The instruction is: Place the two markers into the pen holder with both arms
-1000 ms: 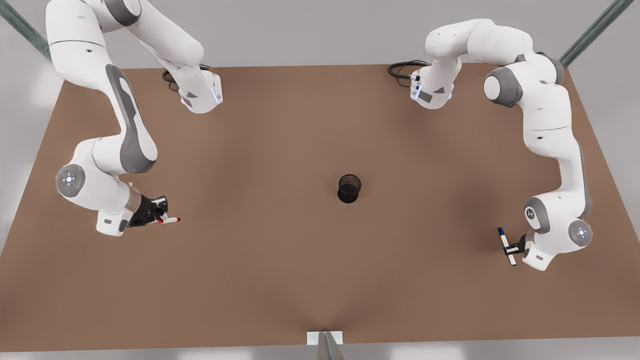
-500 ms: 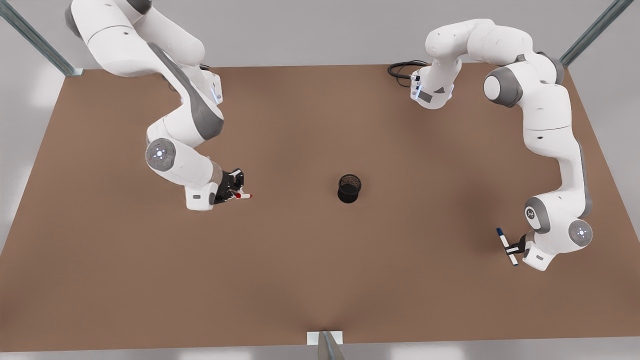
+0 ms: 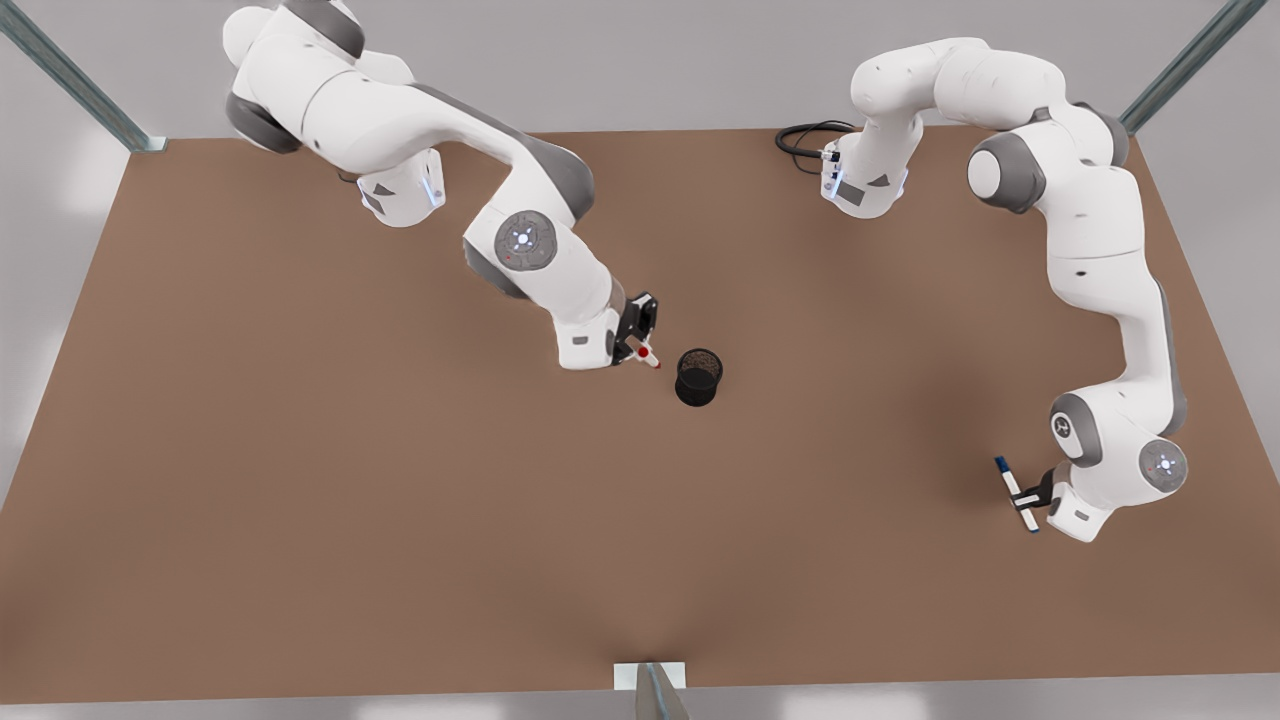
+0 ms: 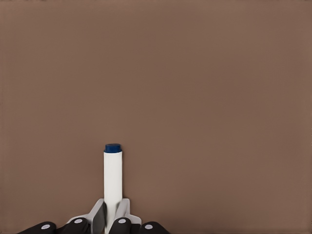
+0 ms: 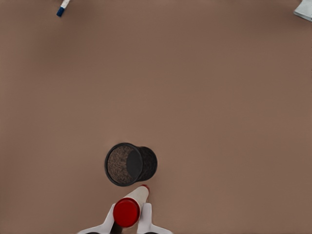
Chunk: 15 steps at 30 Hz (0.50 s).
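Observation:
The black mesh pen holder point(image 3: 698, 377) stands upright near the table's middle. My right gripper point(image 3: 640, 342) hangs just to the front view's left of it, shut on the red-capped marker point(image 3: 646, 355). In the right wrist view that red marker point(image 5: 129, 209) points down beside the holder's point(image 5: 129, 164) rim, not over its opening. At the front view's far right, my left gripper point(image 3: 1036, 495) is shut on the blue-capped marker point(image 3: 1016, 494), held mid-barrel above the table. The left wrist view has this marker point(image 4: 112, 178) between the fingers point(image 4: 99, 218) over bare table.
The brown table point(image 3: 300, 550) spreads wide around the holder. Black cables point(image 3: 800, 140) lie by the far arm base. A metal post point(image 3: 655, 688) meets the near edge, and slanted struts stand at the far corners.
My right arm has swung across from the front view's left, carrying the red marker up beside the holder. The left arm has held nearly still with the blue marker.

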### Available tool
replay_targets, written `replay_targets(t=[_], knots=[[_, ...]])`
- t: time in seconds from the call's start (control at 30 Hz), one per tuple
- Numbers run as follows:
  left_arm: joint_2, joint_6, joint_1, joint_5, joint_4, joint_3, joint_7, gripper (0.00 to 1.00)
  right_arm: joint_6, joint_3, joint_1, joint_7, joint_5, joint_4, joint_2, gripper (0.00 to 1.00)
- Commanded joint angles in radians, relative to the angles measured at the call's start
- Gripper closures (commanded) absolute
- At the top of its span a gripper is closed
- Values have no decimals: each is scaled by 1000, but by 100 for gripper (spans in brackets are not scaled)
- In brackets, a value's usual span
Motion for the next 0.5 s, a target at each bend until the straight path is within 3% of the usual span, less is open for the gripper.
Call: replay_targets(t=[0.0,0.23,0.47], knots=[[-13,-1,-3,-2,1,0,6,71,-4,-54,83,567,-57,65,22,79],[-62,-1,-29,-1,1,-5,132,71,10,-194,274,621,-83,84,57,79],[-125,-4,-77,-9,-15,-64,345,71,56,-197,332,684,-213,78,132,79]])
